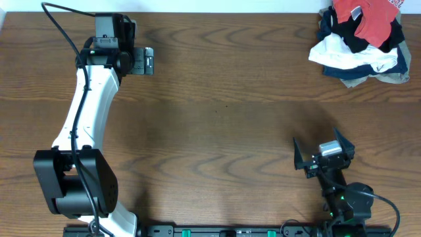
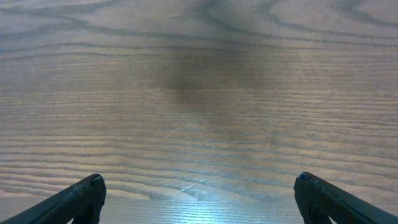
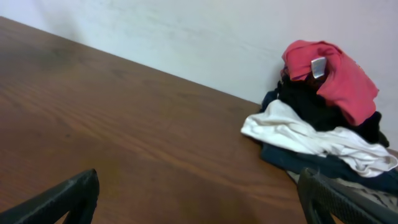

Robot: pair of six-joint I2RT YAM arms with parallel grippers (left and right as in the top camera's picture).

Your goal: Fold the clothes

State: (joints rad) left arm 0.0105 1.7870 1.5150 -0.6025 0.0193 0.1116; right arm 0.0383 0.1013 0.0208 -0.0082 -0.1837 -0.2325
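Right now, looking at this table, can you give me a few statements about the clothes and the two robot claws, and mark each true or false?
1. The red T-shirt sits crumpled on top of the heap of other garments. True.
2. The right gripper is holding the red T-shirt. False: it is open and empty, well apart from the heap.
3. The left gripper is open and holds nothing. True.
4. The red T-shirt is spread flat in the middle of the table. False: it is bunched up at the far right corner.

Left arm (image 1: 85,112) extended, right arm (image 1: 341,192) retracted; jaws apart.
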